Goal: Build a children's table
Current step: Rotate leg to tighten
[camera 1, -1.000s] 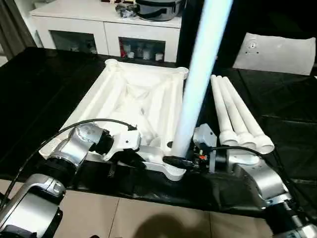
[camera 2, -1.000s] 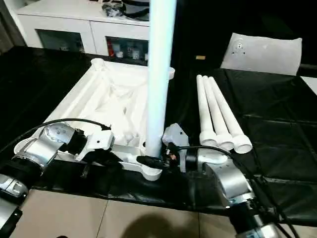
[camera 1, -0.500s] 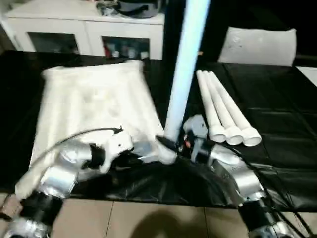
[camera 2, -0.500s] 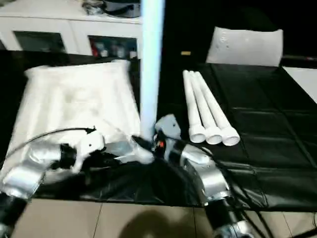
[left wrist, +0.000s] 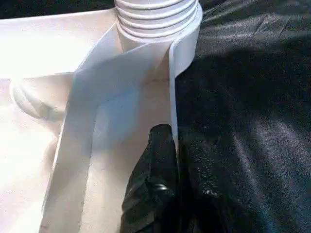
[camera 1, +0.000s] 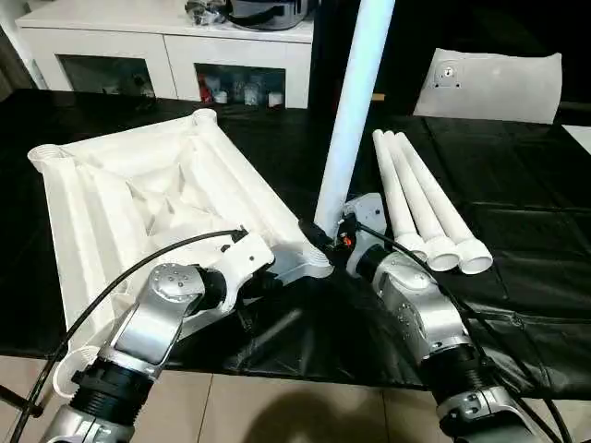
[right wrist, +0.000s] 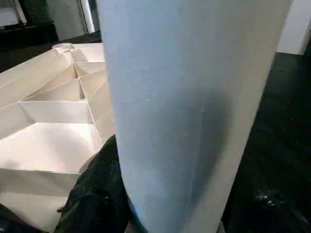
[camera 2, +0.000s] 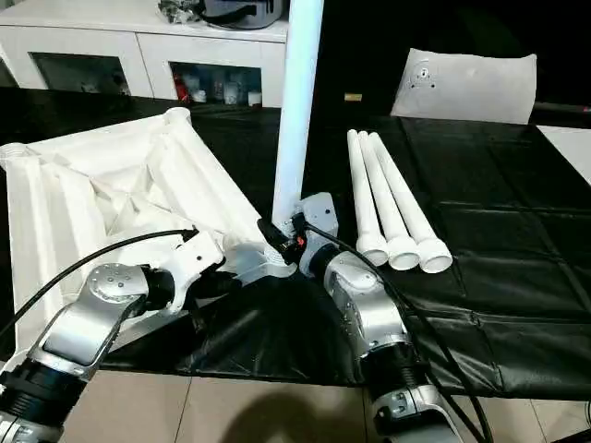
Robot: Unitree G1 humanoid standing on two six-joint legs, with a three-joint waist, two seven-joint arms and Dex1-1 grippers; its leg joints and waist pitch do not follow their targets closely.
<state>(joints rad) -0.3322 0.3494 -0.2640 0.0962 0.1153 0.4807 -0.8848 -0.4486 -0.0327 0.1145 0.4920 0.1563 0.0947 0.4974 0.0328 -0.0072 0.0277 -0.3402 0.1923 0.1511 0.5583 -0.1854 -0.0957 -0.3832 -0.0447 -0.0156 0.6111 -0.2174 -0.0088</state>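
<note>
Gripping the upright white tapered tube leg (camera 1: 355,111) centre-frame, our right gripper (camera 1: 325,242) is pinching it; our left gripper (left wrist: 163,160) is seemingly clamping the white ribbed plastic tabletop's (camera 1: 138,194) rim.

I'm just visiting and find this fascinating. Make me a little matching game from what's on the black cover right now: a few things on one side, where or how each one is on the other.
Things:
1. upright leg
2. three spare legs
3. table top
4. flat white panel

States:
A. lying side by side, to the robot's right
B. underside up, ribs showing
C. at the far right, with a small round mark
D. standing at the table top's near corner, held by the right pincer

Pairs: 1-D, 2-A, 3-B, 4-C
</note>
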